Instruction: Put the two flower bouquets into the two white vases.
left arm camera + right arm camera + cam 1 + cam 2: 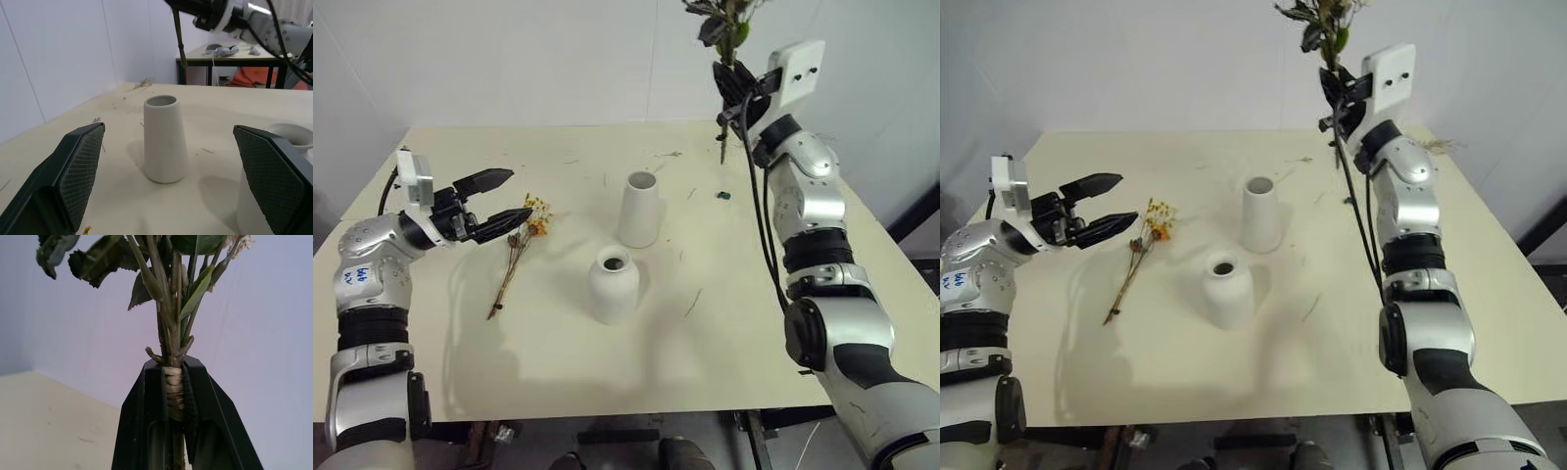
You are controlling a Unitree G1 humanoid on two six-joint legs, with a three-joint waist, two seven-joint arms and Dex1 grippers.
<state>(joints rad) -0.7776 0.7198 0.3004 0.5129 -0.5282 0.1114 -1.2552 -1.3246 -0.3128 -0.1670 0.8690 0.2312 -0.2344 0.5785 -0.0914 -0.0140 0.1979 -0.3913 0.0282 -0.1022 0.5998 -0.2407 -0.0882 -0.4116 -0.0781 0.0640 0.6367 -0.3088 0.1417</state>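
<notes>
The large bouquet [171, 308] is held upright by its bound stems, clamped in the right gripper [736, 86] high above the table's [754, 343] far side, beyond the tall vase [639, 209] and rounded vase [613, 284], while the small sprig [517, 253] is left lying flat beside the wide-spread fingers of the left gripper [504, 201].

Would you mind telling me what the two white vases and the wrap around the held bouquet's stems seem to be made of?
Tall vase and short vase: probably matte ceramic, with no glare on them. Wrap on the large bouquet: pale, fibrous twine or raffia, wound in strands.
</notes>
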